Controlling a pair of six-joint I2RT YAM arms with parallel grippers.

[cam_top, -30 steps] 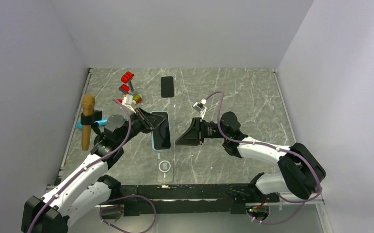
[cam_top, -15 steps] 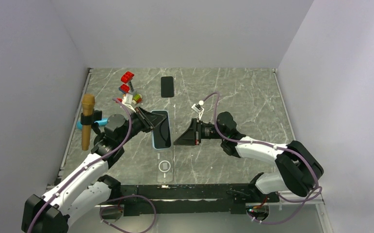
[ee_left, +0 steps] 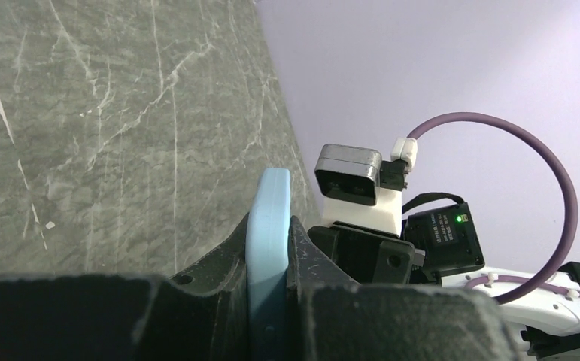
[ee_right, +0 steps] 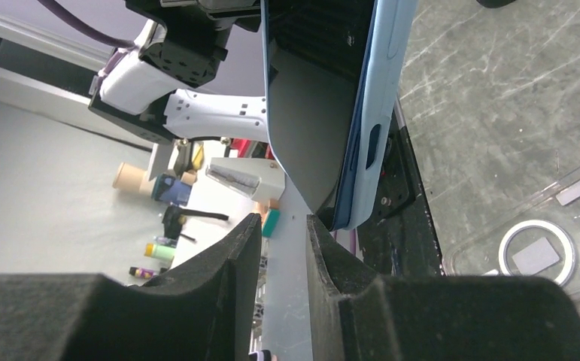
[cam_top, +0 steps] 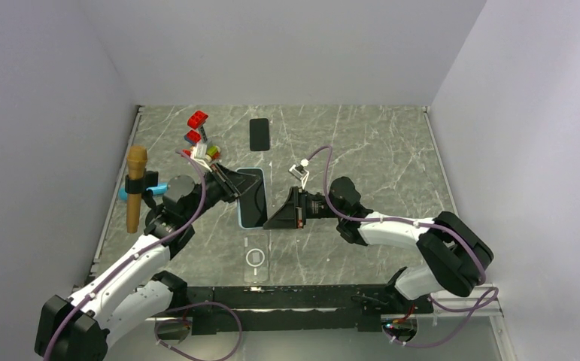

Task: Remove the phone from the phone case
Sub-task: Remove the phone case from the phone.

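A phone with a dark screen (cam_top: 255, 199) sits in a light-blue case (cam_top: 241, 214). My left gripper (cam_top: 232, 185) is shut on the case's left side and holds it tilted above the table. In the left wrist view the case edge (ee_left: 268, 218) is pinched between both fingers. My right gripper (cam_top: 273, 220) is open with a narrow gap, right at the phone's right lower edge. In the right wrist view the screen (ee_right: 309, 113) and the case (ee_right: 381, 90) hang just beyond my fingertips (ee_right: 324, 233). Nothing is between them.
A clear case with a ring (cam_top: 255, 257) lies flat on the marble table below the phone; it also shows in the right wrist view (ee_right: 539, 252). A black slab (cam_top: 259, 134), red bricks (cam_top: 196, 120) and a brown cylinder in a black holder (cam_top: 134, 188) are at the back left.
My right gripper has moved left, up to the phone's right edge. My left gripper has shifted the phone slightly away from the near edge, still shut on it.
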